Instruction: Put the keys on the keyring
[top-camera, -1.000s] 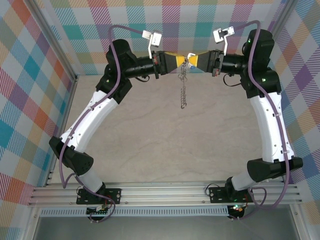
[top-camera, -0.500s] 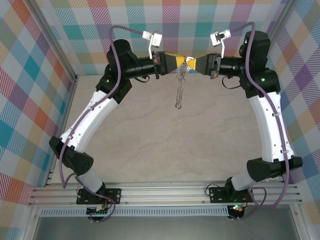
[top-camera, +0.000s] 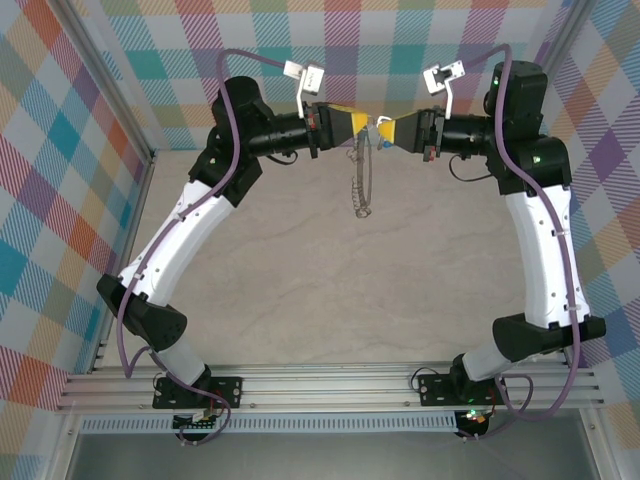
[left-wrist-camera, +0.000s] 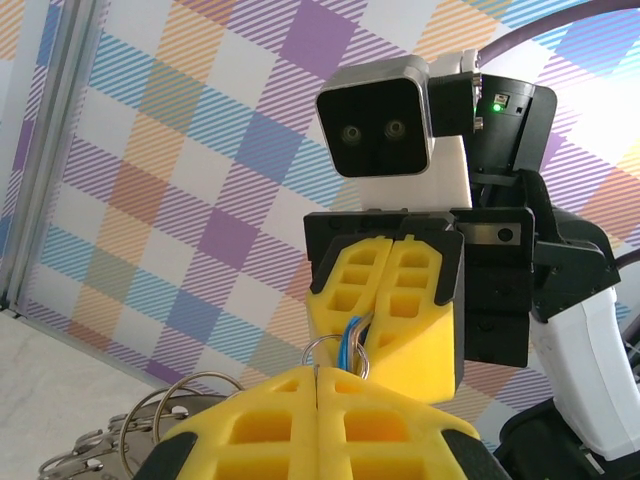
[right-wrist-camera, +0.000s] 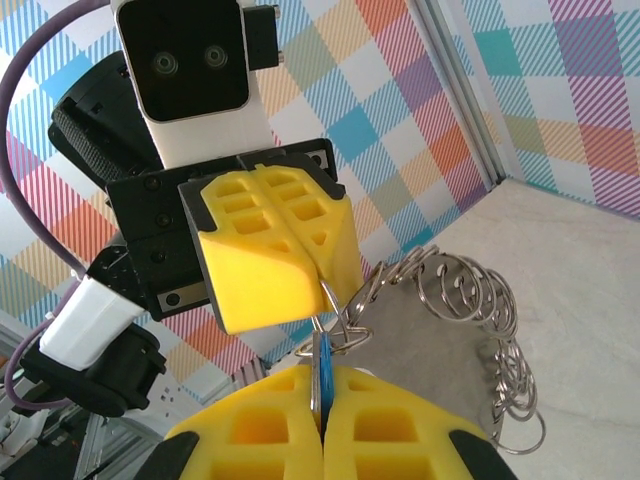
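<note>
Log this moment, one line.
left gripper: shut on keyring | right gripper: shut on key | arms: raised, tips facing

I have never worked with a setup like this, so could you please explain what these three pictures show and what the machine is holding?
These are two robot arms bolted at the near edge of a pale table, each ending in a two-finger gripper with yellow pads. One picture looks down from above and behind. The other two come from a camera on each wrist, showing its own pads at the bottom and the other gripper opposite. The arms meet in the air. The left gripper is shut on the keyring, a flat metal plate fringed with small loops, hanging over the table. The right gripper is shut on a small blue key.
</note>
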